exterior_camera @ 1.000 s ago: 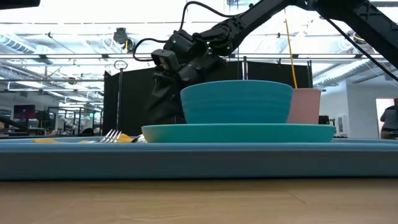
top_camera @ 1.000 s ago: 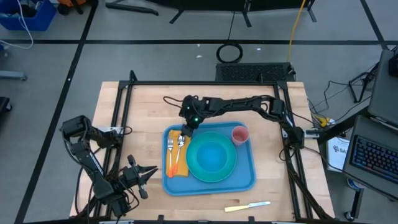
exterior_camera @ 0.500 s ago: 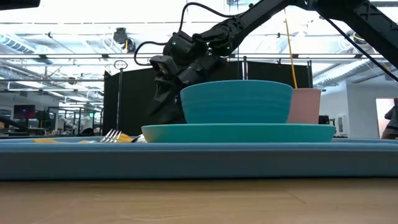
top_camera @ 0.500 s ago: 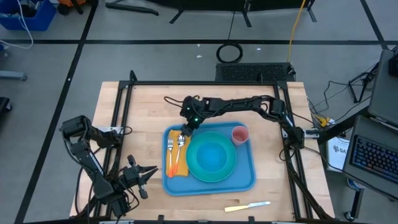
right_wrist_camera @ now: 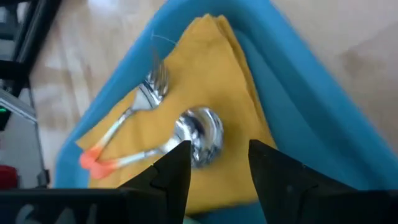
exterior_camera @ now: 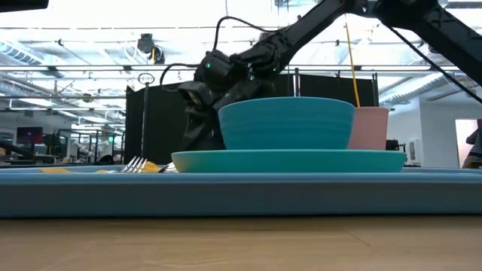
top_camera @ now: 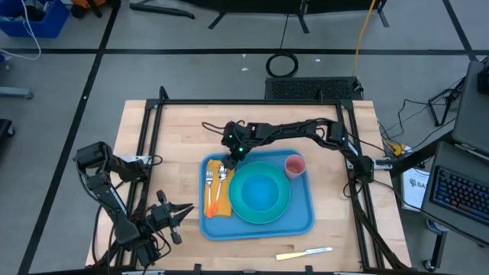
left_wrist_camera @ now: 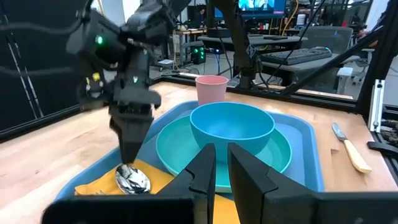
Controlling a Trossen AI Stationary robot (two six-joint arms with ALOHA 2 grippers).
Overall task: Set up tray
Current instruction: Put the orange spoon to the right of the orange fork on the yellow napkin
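Observation:
The blue tray (top_camera: 304,220) lies mid-table and holds a teal plate (top_camera: 238,208) with a teal bowl (top_camera: 260,191) on it, and a pink cup (top_camera: 295,166). A yellow napkin (right_wrist_camera: 214,68) lies at the tray's left end. On it lie a fork (right_wrist_camera: 146,93) and a spoon (right_wrist_camera: 200,132), both with orange handle ends. My right gripper (right_wrist_camera: 217,163) is open and points steeply down over the spoon's bowl (left_wrist_camera: 134,179), one finger on either side. My left gripper (left_wrist_camera: 222,167) waits left of the tray with only a narrow gap between its fingers and nothing in it. My right gripper stands with its fingertips (left_wrist_camera: 130,158) right above the spoon's bowl. Its own fingers cover the spot, and I cannot tell whether they touch the spoon. The spoon lies flat on the napkin.
A knife (top_camera: 304,253) with a pale handle lies on the wooden table near the front edge, right of centre. A black frame (top_camera: 153,130) borders the tabletop. Bare wood shows left of the tray and behind it.
My right gripper has sunk a little toward the spoon's bowl and rolled slightly. The spoon, fork and napkin lie as before.

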